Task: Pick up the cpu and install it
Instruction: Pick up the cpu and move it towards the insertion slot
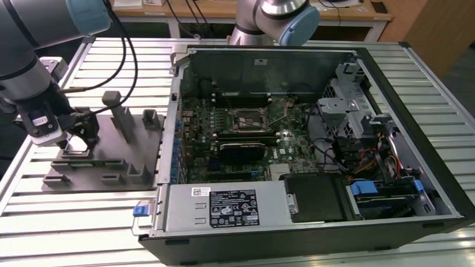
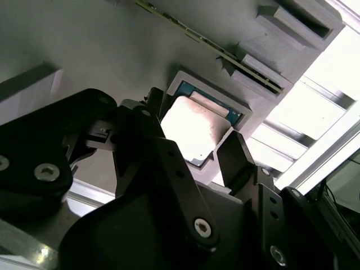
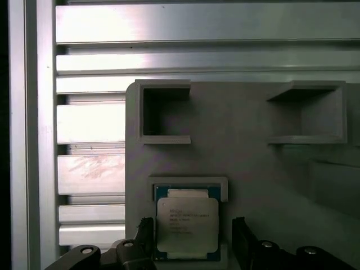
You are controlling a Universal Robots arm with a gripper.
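Note:
The cpu (image 3: 187, 225), a flat square chip with a shiny silver top and a thin green rim, lies in a shallow recess of the grey holder block (image 3: 253, 169). In the second wrist view the cpu (image 2: 194, 126) shows between my two black fingers. My gripper (image 3: 191, 233) is open and straddles the chip, one finger close to one edge, the other a small gap away from the opposite edge. In the exterior view my gripper (image 1: 77, 143) hangs low over the grey holder block (image 1: 104, 167) at the exterior view's left.
An open computer case (image 1: 386, 61) lies in the middle, its motherboard showing a dark square socket (image 1: 247, 119). Upright posts (image 1: 119, 114) rise from the holder block beside my gripper. A second robot arm (image 1: 278, 19) stands behind the case. The table is ribbed aluminium (image 3: 90, 124).

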